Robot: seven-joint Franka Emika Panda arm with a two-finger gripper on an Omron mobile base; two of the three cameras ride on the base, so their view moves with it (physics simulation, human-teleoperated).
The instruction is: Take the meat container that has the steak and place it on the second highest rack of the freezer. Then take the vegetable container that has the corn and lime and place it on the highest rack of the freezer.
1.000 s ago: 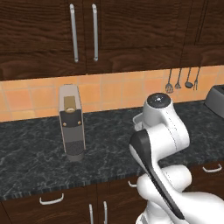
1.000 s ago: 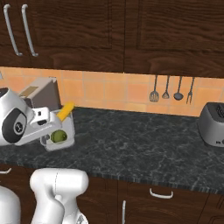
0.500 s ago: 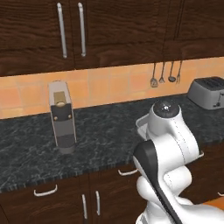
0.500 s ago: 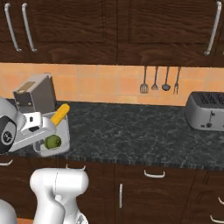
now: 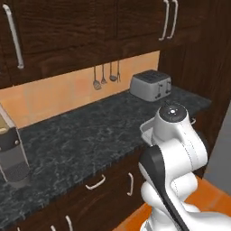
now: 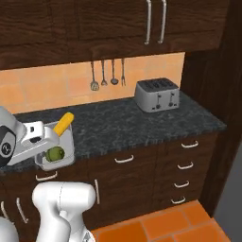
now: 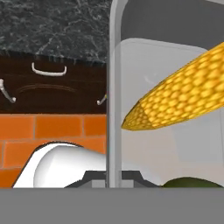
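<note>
Dark granite counter (image 6: 142, 118) framed the scene as the gripper (image 6: 40, 144), clenched on the vegetable container (image 6: 66, 149) rim, carried it before the counter's front edge, well left of the toaster (image 6: 157, 94). Loose corn (image 6: 63, 124) and lime (image 6: 56, 153) looked light but liable to roll; the folded arm held the tray level.

A dark speckled stone counter (image 6: 123, 125) runs along the orange-tiled wall above dark wood drawers. A silver toaster (image 6: 157, 94) stands on it near its right end, and a tall grey appliance (image 5: 11, 151) stands on it far to the left.
</note>
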